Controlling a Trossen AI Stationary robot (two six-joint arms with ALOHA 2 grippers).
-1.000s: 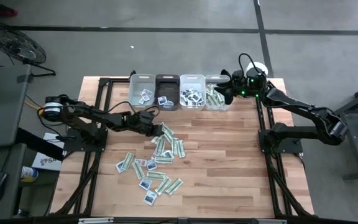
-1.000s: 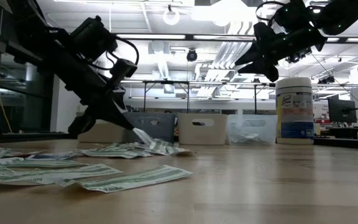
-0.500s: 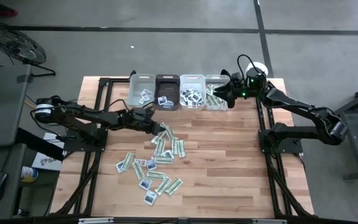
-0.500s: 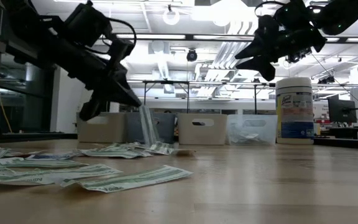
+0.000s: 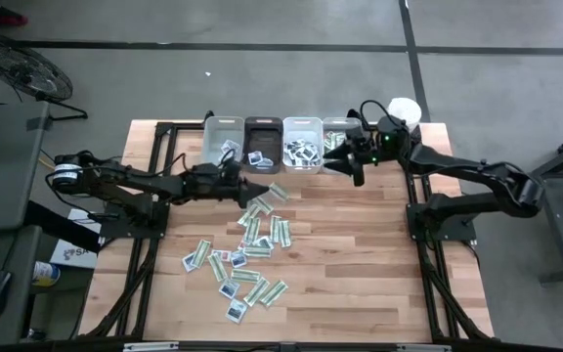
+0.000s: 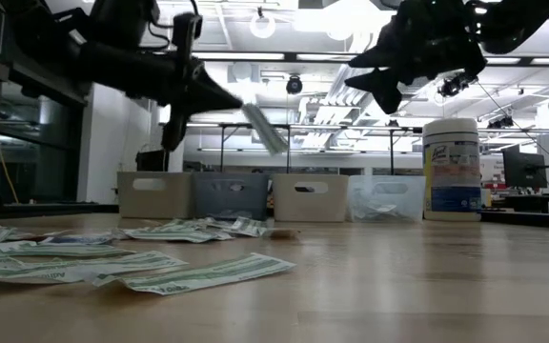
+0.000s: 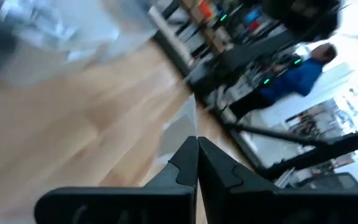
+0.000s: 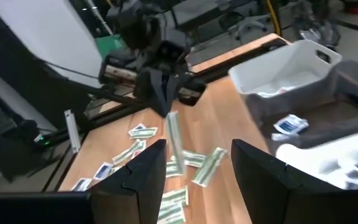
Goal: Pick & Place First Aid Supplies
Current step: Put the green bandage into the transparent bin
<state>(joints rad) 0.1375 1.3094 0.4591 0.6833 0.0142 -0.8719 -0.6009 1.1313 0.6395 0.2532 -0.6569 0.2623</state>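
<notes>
The first aid supplies are a loose pile of green-and-white strips and small white packets lying flat on the wooden table; more lie in the bins. My left gripper is above the pile's far end, shut on one green-and-white strip, which also shows in the right wrist view. My right gripper is open with nothing between its fingers. It hangs in the air just in front of the rightmost bin, facing the left gripper. My left gripper pinches one end of the strip between its two shut fingers. The fingers lie nearly level and point toward the table's right side. The rest of the strip sticks out past the fingertips and slants downward, lifted clear of the table and the pile.
Four small bins stand in a row at the table's far edge, with packets in them. A tall white canister stands at the far right corner. Bare wood lies to the right of the pile and toward the near edge. A person in blue is in the room beyond.
My left gripper has risen from the pile and tipped from slanting down to nearly level, taking the strip with it. The strip has come off the table and is now clear of it. My right gripper has moved from over the rightmost bin toward the table's left and near side.
</notes>
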